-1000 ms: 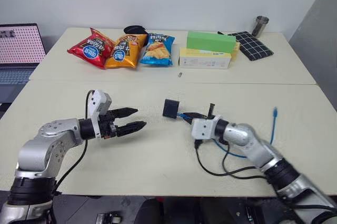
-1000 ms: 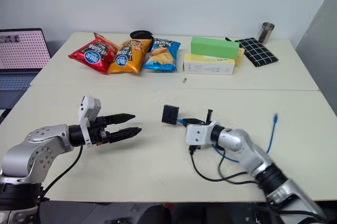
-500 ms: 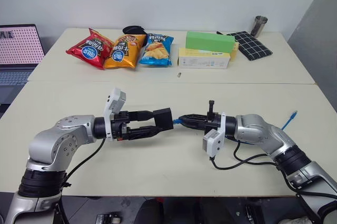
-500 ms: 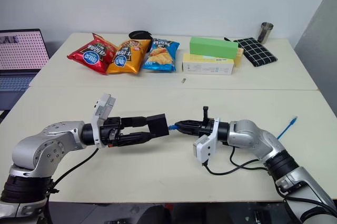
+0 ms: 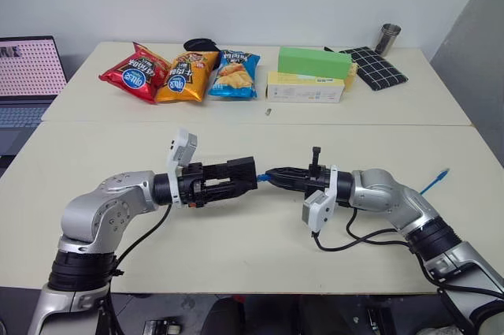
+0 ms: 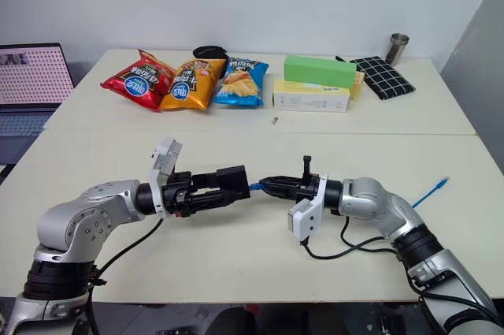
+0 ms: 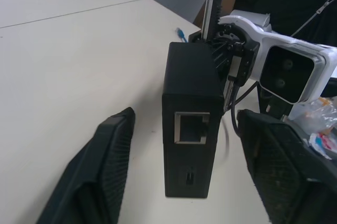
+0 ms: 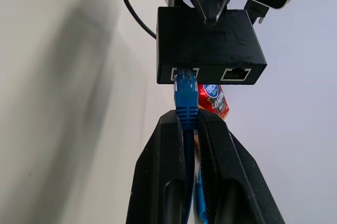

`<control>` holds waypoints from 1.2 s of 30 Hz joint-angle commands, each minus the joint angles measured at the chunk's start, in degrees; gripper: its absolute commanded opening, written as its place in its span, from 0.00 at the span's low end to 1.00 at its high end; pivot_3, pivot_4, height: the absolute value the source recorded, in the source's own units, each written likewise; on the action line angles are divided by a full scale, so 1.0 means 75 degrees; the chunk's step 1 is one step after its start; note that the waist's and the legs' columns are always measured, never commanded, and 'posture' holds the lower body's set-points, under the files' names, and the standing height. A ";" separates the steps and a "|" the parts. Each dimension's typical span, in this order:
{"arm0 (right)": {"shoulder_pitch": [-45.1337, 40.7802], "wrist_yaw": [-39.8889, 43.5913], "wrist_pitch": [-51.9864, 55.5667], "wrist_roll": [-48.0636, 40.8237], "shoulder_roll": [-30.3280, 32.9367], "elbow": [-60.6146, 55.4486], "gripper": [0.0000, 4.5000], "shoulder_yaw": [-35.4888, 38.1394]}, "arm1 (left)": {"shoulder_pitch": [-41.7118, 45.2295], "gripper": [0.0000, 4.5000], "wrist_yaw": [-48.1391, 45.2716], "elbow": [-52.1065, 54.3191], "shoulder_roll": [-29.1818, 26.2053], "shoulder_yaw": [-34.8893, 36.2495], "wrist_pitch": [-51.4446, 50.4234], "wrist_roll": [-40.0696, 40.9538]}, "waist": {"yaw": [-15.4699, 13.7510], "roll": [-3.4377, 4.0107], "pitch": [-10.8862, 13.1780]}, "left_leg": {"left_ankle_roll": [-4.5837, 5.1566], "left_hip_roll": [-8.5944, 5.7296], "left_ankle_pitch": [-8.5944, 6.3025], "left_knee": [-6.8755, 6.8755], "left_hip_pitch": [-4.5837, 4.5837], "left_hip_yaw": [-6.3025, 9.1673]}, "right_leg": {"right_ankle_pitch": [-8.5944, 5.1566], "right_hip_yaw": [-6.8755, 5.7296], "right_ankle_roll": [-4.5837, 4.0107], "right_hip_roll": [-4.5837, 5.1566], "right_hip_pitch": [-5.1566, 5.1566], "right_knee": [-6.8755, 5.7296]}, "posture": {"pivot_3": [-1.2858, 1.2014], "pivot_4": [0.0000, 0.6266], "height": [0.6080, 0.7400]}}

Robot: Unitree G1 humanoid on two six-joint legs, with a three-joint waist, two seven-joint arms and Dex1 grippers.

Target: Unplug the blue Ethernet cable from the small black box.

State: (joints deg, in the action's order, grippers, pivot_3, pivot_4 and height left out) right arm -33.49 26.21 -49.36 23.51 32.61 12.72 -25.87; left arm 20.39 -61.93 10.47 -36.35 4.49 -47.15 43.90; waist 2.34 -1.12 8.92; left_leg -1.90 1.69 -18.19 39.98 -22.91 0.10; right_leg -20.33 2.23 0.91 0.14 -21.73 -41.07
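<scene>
Office: pale tables [image 5: 236,248], laptop [image 5: 27,75] (screen lit).

Both arms level and inward, left tool [image 5: 246,174] and right tool [image 5: 270,175] tip to tip.

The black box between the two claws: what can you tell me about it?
The black box is a small, flat, matte block, plastic by the look. One edge has two ports side by side: the blue cable is plugged into one, the other is empty. The opposite edge shows another empty port. It hangs above the table, between the fingers of the left gripper, while the right gripper pinches the cable just behind its plug.
</scene>
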 commanded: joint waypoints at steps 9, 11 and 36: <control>-0.0156 0.0002 -0.0313 0.0219 0.0032 -0.0133 0.02 0.0141 | 0.0162 0.18 -0.0218 -0.0227 -0.0083 -0.0129 0.0237 -0.0108 | -0.0001 0.0000 0.0000 | 0.0000 -0.0001 0.0000 0.0000 0.0000 0.0000 | 0.0000 0.0001 0.0000 0.0000 0.0000 0.0000 | 0.52 0.24 1.00; -0.0172 0.0064 -0.0391 0.0317 0.0088 -0.0116 0.02 0.0084 | 0.0184 0.18 -0.0262 -0.0287 -0.0114 -0.0168 0.0280 -0.0181 | -0.0002 0.0000 0.0000 | 0.0000 -0.0001 0.0000 0.0000 0.0000 0.0000 | 0.0000 0.0001 0.0000 0.0000 0.0000 0.0000 | 0.52 0.24 1.00; 0.0720 0.2454 1.0945 -0.8279 0.0449 -0.4790 0.61 0.1036 | 0.0689 0.18 -0.1557 -0.0270 -0.0439 -0.0933 0.1633 -0.1084 | -0.0074 0.0002 0.0001 | 0.0002 -0.0006 -0.0001 0.0005 -0.0002 0.0030 | 0.0000 -0.0018 0.0000 0.0003 0.0019 0.0014 | 0.52 0.24 1.00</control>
State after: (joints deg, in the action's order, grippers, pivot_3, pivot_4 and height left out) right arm -26.63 44.18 28.61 -36.22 36.13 -22.04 -20.36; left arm 24.46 -72.43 6.45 -38.99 -2.81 -36.50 35.76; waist 1.78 -1.11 8.92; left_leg -1.89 1.64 -18.20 40.02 -22.92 0.32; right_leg -20.33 2.11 0.91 0.16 -21.59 -40.96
